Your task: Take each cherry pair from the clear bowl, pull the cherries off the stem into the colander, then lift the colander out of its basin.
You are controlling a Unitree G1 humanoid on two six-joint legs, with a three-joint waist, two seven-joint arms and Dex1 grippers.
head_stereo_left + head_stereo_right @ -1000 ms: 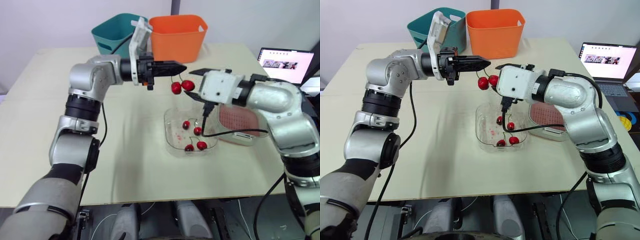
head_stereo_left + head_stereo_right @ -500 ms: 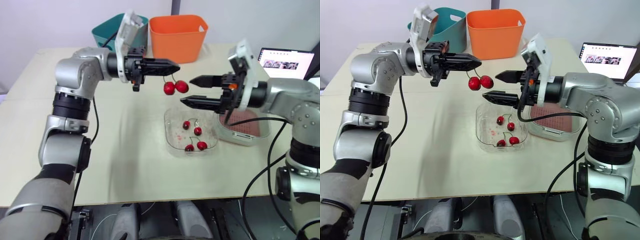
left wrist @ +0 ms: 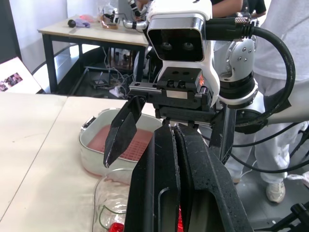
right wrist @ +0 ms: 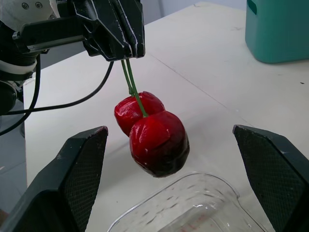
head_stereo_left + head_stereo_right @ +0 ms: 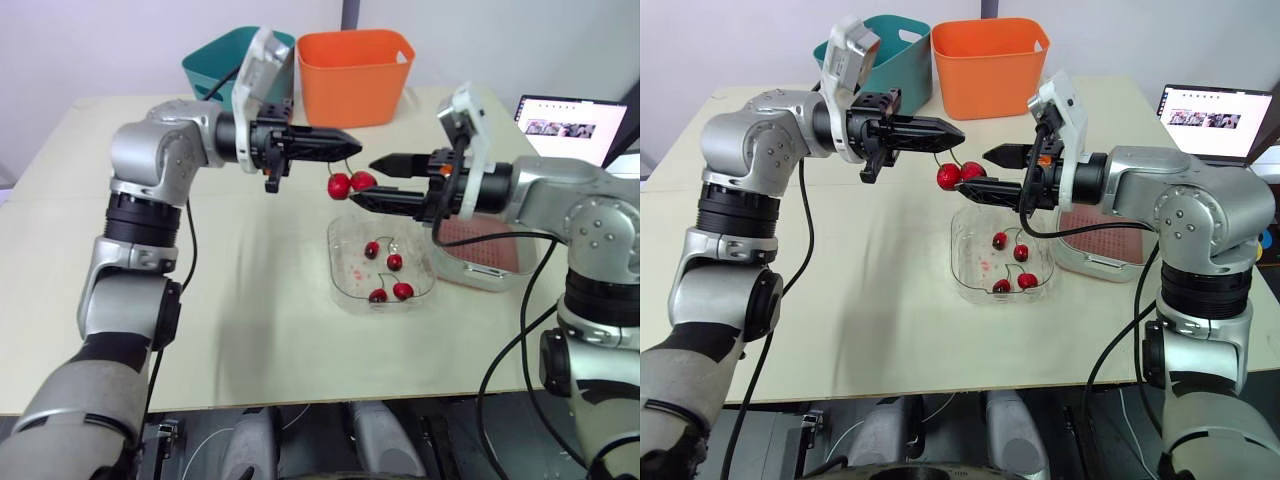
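The left arm is raised and bent toward the middle of the bench. Its left hand (image 5: 348, 139) is level, fingers pinched together on the stem of the cherry pair (image 4: 153, 129). The right arm reaches in opposite, and the right hand (image 5: 363, 181) gapes wide, one finger above the other.

Your right gripper (image 5: 366, 182) has come back in on the cherry pair (image 5: 350, 184). Half a second ago it sat off to the right with a clear gap to the fruit. Now its open jaws reach the cherries, one on either side, and the right wrist view shows space left on both sides. A second ago this gripper was rolled over, with its wrist housing facing the head camera. Your left gripper (image 5: 352, 140), which had drawn the pair leftward, has brought it slightly right and lower.
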